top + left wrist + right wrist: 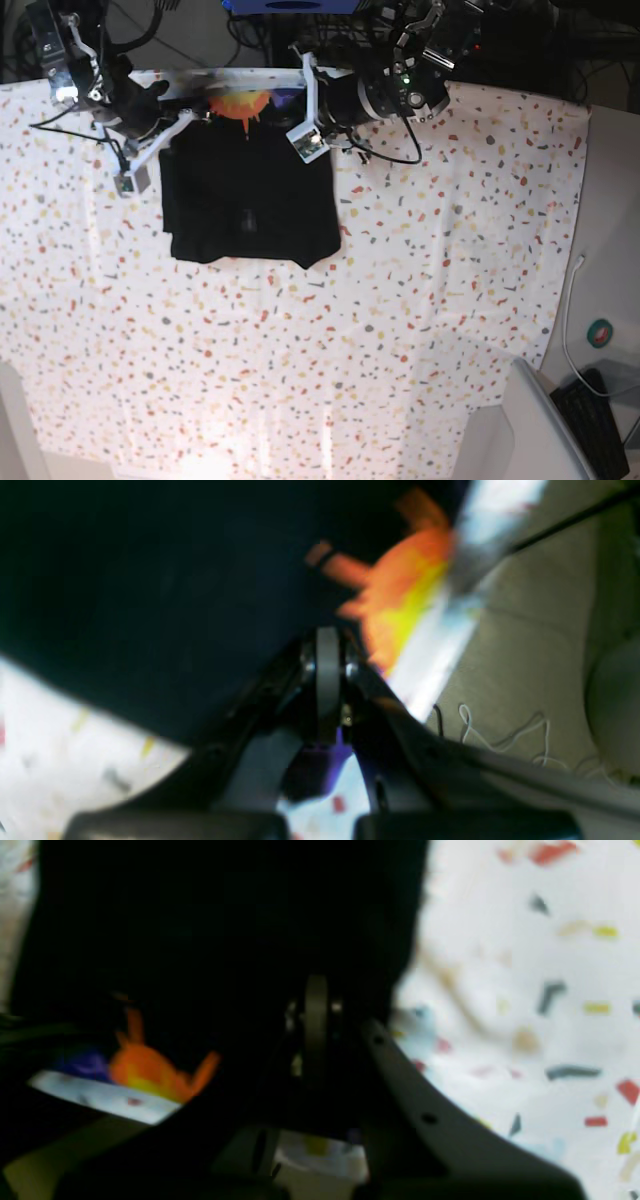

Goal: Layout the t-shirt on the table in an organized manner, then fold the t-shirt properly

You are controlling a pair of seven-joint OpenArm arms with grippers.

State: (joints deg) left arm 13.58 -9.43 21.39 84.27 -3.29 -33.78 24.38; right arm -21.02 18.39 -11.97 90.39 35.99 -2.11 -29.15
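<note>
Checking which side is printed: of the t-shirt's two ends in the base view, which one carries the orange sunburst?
The far end of the t-shirt, at the table's back edge between both grippers; the near end is plain black.

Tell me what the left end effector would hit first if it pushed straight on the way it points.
The left end effector is shut on the t-shirt, so black cloth lies directly ahead. Beyond it, probably the orange print and table edge; blur leaves depth unclear.
</note>
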